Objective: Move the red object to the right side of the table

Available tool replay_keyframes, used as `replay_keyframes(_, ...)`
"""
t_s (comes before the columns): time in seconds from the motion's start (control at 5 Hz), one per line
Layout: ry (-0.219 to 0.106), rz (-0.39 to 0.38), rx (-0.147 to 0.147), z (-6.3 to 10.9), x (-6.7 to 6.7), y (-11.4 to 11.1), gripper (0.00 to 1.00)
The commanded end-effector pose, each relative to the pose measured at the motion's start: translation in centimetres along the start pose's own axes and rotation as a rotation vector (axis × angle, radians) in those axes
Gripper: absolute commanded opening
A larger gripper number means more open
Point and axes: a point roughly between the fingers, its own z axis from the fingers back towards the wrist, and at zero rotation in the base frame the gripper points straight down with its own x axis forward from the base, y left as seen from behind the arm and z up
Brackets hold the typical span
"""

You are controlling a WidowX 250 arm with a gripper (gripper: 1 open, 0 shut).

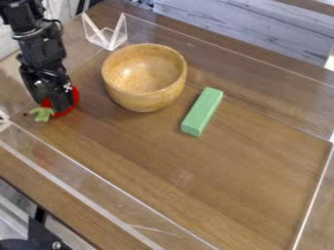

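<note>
Brown wood-grain table, ringed by low clear plastic walls, fills the single camera view, with grey planks beyond its far edge. Over at nine o'clock, the black robot gripper points straight down, and its two fingers are spread wide on either side of the small bright red egg-shaped toy, which sits on the wood at the far left edge. Its pale green leafy stub pokes out toward seven o'clock. Whether the fingers touch the toy cannot be told from here. Just beside it, toward three o'clock, stands the round wooden bowl, upright and hollow. Further along at three o'clock from the bowl lies a green rectangular block, flat and angled. At twelve o'clock, behind the bowl, a clear folded plastic piece stands.
</note>
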Motion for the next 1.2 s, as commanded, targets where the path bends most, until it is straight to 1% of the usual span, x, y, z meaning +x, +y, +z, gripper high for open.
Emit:
replay_keyframes(0.0, -0.026, 0.019, -0.002, 1.2, 0.8, 1.0, 0.0)
replay_keyframes(0.2, -0.007, 0.022, -0.049, 1.5, 0.3, 0.8, 0.0)
replay_keyframes(0.4, 0.03, 0.036, -0.11, 1.6, -0.4, 0.8, 0.0)
replay_keyframes(0.6, 0.049, 0.104, -0.174, 0.6, -0.5, 0.7, 0.0)
replay_keyframes(0.8, 0.079, 0.177, -0.248, -0.3, -0.7, 0.2, 0.0)
replay_keyframes(1.0, 0.13, 0.175, -0.314, -0.7, -1.2, 1.1, 0.0)
